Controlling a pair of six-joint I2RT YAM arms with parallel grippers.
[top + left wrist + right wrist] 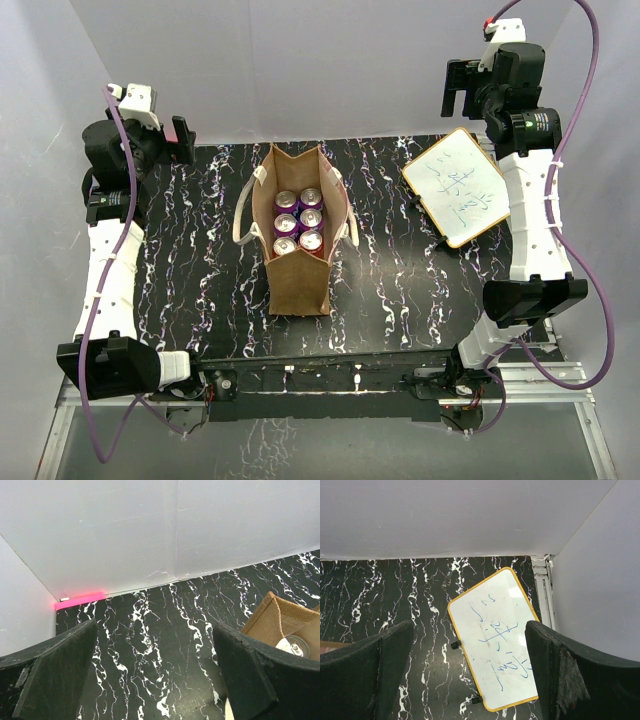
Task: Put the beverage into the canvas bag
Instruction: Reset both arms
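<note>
Six purple drink cans (298, 222) with silver tops stand upright in two rows of three inside the tall brown rectangular canvas bag (298, 288). The bag stands open-mouthed at the middle of the black, white-veined marble-pattern table (200, 270), its cream loop handles (241, 215) drooping to either side. A yellow-framed whiteboard (462, 187) with blue scribbles sits to the bag's right, apart from it. The left gripper (182, 140) hangs near the table's far left corner, jaws spread wide and empty. The right gripper (462, 88) hangs at the far right above the whiteboard, jaws likewise wide apart, holding nothing.
</note>
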